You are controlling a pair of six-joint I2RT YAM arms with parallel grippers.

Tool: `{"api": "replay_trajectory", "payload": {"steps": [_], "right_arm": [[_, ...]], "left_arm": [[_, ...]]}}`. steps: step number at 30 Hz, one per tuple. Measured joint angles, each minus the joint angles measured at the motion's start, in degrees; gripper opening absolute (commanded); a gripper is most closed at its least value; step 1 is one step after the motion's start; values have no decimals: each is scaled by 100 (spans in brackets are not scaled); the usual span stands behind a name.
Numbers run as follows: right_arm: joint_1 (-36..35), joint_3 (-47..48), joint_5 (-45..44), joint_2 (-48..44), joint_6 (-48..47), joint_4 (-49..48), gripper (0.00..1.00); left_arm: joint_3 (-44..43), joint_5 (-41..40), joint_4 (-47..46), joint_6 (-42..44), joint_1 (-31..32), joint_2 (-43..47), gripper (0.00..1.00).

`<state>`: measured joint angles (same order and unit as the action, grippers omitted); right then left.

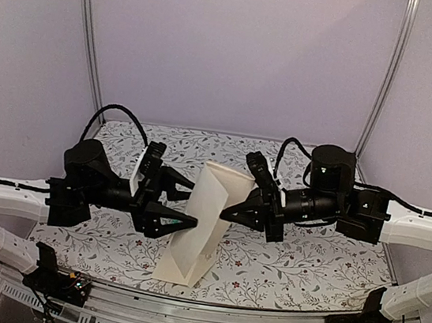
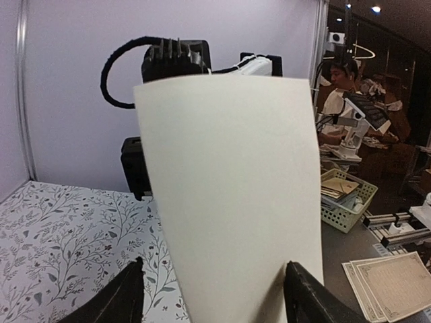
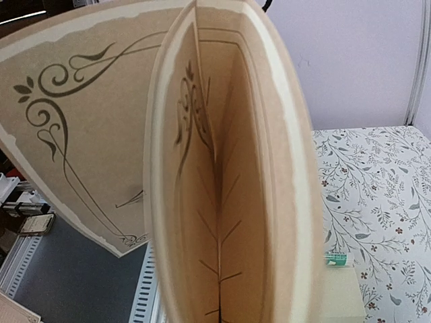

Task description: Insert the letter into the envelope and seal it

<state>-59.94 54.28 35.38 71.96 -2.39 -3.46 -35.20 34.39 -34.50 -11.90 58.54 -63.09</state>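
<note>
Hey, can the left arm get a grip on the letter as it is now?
Probably yes. The letter stands upright, pinched by the right gripper, with its plain back right in front of the open left gripper and nothing between them.

No word, number or brand can be read anywhere. The folded tan parchment letter (image 3: 87, 121) shows only a dark scrolled ornament and thin border lines on its visible faces, with no lettering. Just beside the letter's lower right edge, a small green-and-white strip (image 3: 337, 259) is too blurred to read. In the left wrist view, pale bordered sheets (image 2: 390, 282) lie to the lower right of the letter, and any print on them is too small to make out.
</note>
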Motion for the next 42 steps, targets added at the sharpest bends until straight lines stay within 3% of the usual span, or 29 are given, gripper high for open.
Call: {"api": "replay_trajectory", "payload": {"steps": [8, 26, 34, 37, 42], "right_arm": [[0, 83, -120, 28, 17, 55, 0], [0, 195, -122, 195, 28, 59, 0], [0, 195, -184, 195, 74, 55, 20], [0, 192, -295, 190, 103, 52, 39], [0, 92, -625, -15, 164, 44, 58]], "left_arm": [[-107, -664, 232, 146, 94, -153, 53], [-144, -857, 240, 275, 208, -302, 7], [-144, -844, 232, 271, 214, -297, 0], [-144, -903, 229, 269, 216, -260, 0], [-114, -1071, 160, 264, 216, -22, 0]]}}
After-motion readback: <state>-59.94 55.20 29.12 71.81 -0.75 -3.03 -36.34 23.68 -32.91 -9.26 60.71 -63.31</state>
